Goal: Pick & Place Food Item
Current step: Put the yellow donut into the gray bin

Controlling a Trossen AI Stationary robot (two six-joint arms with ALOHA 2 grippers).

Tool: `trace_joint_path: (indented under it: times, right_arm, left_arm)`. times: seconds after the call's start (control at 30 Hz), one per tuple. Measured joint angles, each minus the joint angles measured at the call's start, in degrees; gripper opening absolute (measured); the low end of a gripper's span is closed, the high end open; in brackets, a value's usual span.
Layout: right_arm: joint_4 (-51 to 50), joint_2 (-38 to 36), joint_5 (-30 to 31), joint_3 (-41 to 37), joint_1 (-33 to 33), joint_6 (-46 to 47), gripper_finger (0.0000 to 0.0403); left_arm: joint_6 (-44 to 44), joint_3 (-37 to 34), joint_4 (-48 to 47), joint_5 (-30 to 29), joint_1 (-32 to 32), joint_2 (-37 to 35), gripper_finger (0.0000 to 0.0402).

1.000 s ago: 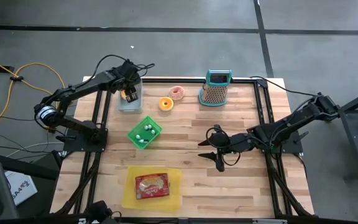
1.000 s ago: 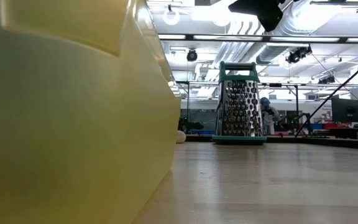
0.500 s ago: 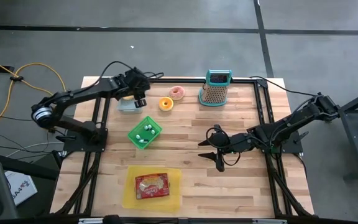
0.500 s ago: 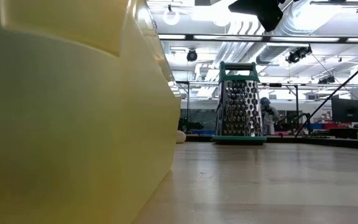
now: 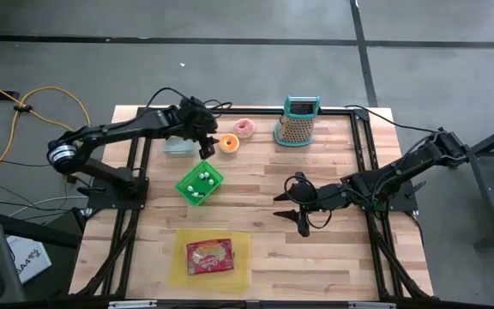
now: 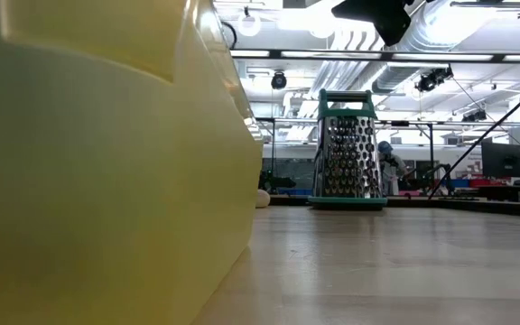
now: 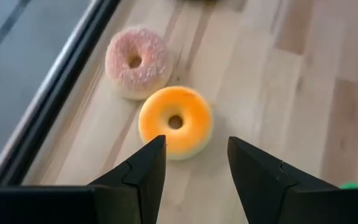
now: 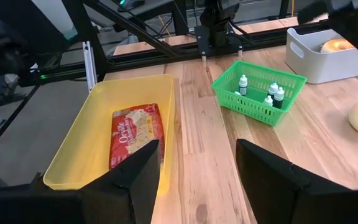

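the left tool (image 5: 206,140) hangs over the far-left part of the worktop (image 5: 333,257) with its two dark fingers (image 7: 143,167) spread apart and nothing between them. in its wrist view the orange donut (image 7: 175,122) sits straight ahead of the gap, well below the fingertips and roughly centred between them, so the coming move looks like a push forward and down rather than any sideways shift. a ring has no long axis, so the tool's turn about its wrist matters little; the gap looks narrower than the donut, so the fingers must open wider.

just beyond it lies the pink donut (image 7: 137,61), close beside or perhaps touching the orange one, and near the dark rail (image 7: 55,99) along the worktop's far edge. that side is tight; a finger overshooting could nudge the pink one.

seen from above, the white bin (image 5: 177,146) lies on the tool's left and the green basket (image 5: 200,183) of small bottles nearer the front, both apart from the donuts. the grater (image 5: 298,123) stands farther right along the far edge.

the right tool (image 5: 294,209) waits, fingers wide and empty, over the bare middle of the worktop, well apart from the donuts; the left arm is plainly nearer. the yellow tray (image 5: 178,266) with its packet sits at the front.
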Motion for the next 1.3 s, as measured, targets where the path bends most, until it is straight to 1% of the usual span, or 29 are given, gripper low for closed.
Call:
trace_joint_path:
  times: [0.13, 0.3, 0.47, 0.6, 0.93, 1.17, 1.3]
  right_arm:
    - [0.0, 0.0, 0.01, 0.0, 0.0, -0.01, 0.0197]
    - [0.0, 0.0, 0.0, -0.02, 0.0, -0.03, 0.0197]
    - [-0.04, 0.0, 0.0, 0.0, 0.0, -0.05, 0.0197]
    - [-0.07, 0.0, -0.02, 0.0, 0.0, -0.05, 0.0197]
    - [-1.65, 0.0, -0.11, 0.0, 0.0, -0.05, 0.0197]
    - [-2.67, 0.0, -0.02, 0.0, 0.0, 0.06, 0.0197]
    - [-2.64, 0.0, -0.02, 0.0, 0.0, 0.12, 0.0197]
  left_arm:
    - [-0.68, 0.31, 1.13, 0.25, 0.45, 3.86, 0.0165]
    - [-1.21, 3.06, 0.81, 3.87, -0.46, 9.25, 0.0165]
    - [0.11, 6.07, -0.34, 4.2, -2.21, 12.51, 0.0165]
    - [0.33, 7.82, -0.98, 6.14, -2.89, 15.05, 0.0165]
    - [1.92, 10.16, -1.32, 6.25, -1.62, 21.65, 0.0165]
    - [3.23, 10.23, -0.34, 5.74, -0.5, 23.12, 0.0165]
    - [5.51, 10.21, 1.01, 4.11, -0.35, 23.88, 0.0165]
